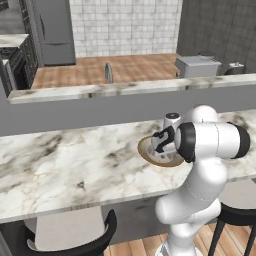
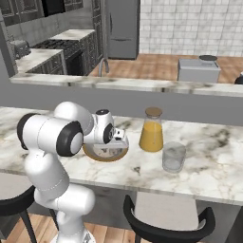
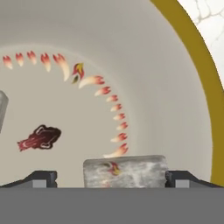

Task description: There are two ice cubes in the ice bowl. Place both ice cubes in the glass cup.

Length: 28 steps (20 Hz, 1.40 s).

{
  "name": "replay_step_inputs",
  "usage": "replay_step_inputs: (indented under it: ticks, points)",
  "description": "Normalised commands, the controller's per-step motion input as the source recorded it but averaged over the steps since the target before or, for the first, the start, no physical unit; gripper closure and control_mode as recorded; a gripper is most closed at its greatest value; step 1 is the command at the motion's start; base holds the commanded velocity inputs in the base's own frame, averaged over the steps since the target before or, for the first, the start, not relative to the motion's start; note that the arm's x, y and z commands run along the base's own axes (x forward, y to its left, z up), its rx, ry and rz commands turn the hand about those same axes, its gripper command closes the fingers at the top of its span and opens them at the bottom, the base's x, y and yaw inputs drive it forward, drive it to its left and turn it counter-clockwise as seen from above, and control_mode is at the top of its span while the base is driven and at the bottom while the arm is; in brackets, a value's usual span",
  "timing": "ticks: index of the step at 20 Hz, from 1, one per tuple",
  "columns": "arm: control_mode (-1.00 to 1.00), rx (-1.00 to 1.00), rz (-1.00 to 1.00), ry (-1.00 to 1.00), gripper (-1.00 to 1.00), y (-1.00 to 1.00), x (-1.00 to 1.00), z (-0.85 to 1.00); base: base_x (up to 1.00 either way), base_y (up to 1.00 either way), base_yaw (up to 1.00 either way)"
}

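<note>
Jaws spread wide, low inside the bowl (image 3: 192, 78), one cube (image 3: 125, 170) lying squarely between the fingertips (image 3: 189, 178), long axis spanning the gap.

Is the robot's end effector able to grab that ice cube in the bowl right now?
Probably yes. The open end effector straddles one ice cube inside the ice bowl, with nothing blocking.
</note>
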Motion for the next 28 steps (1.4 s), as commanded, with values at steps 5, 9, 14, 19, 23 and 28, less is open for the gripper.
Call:
replay_step_inputs:
  ticks: [5,9,14,19,23,28]
  points:
    - [-1.0,0.0,0.0,0.0,1.0,0.0,0.0,-0.08,0.0,0.0,0.0]
    - [-1.0,-0.01,0.0,0.01,1.0,0.01,-0.13,0.0,0.0,0.0,0.0]
    - [-1.0,0.0,-0.01,-0.17,1.0,0.0,-0.51,0.1,0.0,0.0,0.0]
    - [-1.0,0.0,-0.09,-0.31,1.0,0.0,-0.3,0.84,0.0,0.0,0.0]
    - [-1.0,0.01,-0.12,-0.24,1.0,0.0,-0.56,1.0,0.0,0.0,0.0]
    - [-1.0,0.03,-0.14,-0.11,1.0,0.0,-0.28,1.0,0.0,0.0,0.0]
